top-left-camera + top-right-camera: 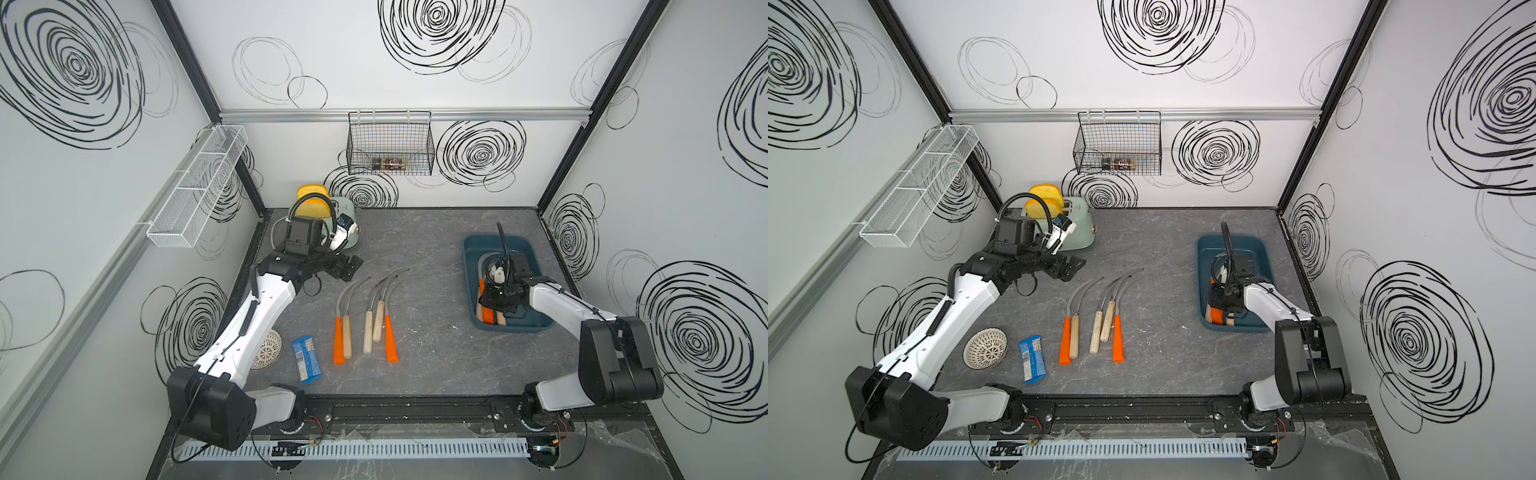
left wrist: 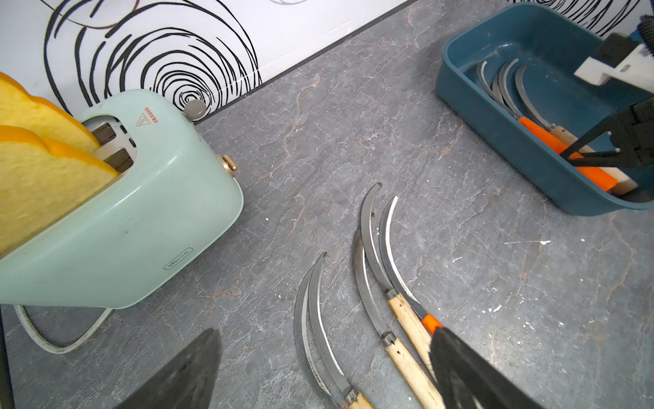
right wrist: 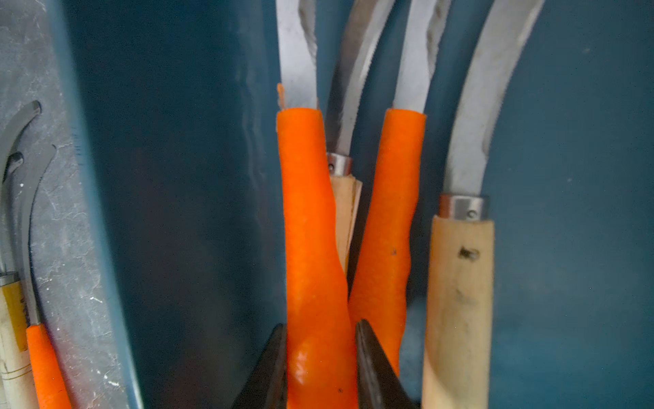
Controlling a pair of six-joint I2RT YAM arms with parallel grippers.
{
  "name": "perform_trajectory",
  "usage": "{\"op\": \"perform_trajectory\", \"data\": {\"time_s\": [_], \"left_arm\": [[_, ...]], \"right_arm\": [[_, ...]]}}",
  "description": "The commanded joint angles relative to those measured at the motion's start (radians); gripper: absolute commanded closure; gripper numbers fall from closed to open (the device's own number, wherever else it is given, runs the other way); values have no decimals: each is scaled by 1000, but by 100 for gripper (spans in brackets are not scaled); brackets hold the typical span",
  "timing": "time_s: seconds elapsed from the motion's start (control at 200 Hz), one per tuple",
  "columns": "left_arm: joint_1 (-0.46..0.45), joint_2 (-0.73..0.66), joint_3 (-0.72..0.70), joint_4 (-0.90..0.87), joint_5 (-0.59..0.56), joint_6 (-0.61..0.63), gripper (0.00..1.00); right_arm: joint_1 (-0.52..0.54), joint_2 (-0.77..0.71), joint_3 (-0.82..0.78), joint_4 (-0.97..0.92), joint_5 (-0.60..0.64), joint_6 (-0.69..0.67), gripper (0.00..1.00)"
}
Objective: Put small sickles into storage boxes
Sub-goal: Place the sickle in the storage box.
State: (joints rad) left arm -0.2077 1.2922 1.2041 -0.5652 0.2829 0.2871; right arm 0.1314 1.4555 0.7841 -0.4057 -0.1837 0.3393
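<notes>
My right end effector point(image 3: 320, 331) is clamped on a sickle point(image 3: 308, 212) by its orange handle inside the storage box point(image 3: 170, 177); it looks light and stiff, best held away from the thin, slick blade.

- Bright, even, diffuse light in both top views, from above by the short, faint shadows beside sickles point(image 1: 365, 320) on table point(image 1: 436, 365).
- Slightly soft overall there, with posts point(image 1: 185, 58) leaning and bowed toward the edges.
- Sharp and well lit in left wrist view, with white glints along blades point(image 2: 367, 240) and left fingers point(image 2: 177, 379) dark and blurred.
- Dim and murky in right wrist view, inside tub point(image 3: 198, 177), with glossy glare on orange handle point(image 3: 311, 248) and right fingertips point(image 3: 270, 368) out of focus.
</notes>
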Motion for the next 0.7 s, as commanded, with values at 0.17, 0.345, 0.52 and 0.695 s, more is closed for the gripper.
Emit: {"op": "perform_trajectory", "data": {"time_s": [0.17, 0.345, 0.52, 0.695], "left_arm": [[-4, -27, -13, 33, 9, 1, 4], [-5, -25, -15, 30, 7, 1, 4], [-5, -31, -15, 31, 3, 1, 4], [-4, -39, -17, 40, -10, -2, 4]], "right_arm": [[12, -7, -8, 4, 19, -2, 68], [14, -15, -5, -3, 23, -1, 65], [17, -32, 1, -12, 26, 2, 62], [20, -45, 21, -29, 29, 2, 59]]}}
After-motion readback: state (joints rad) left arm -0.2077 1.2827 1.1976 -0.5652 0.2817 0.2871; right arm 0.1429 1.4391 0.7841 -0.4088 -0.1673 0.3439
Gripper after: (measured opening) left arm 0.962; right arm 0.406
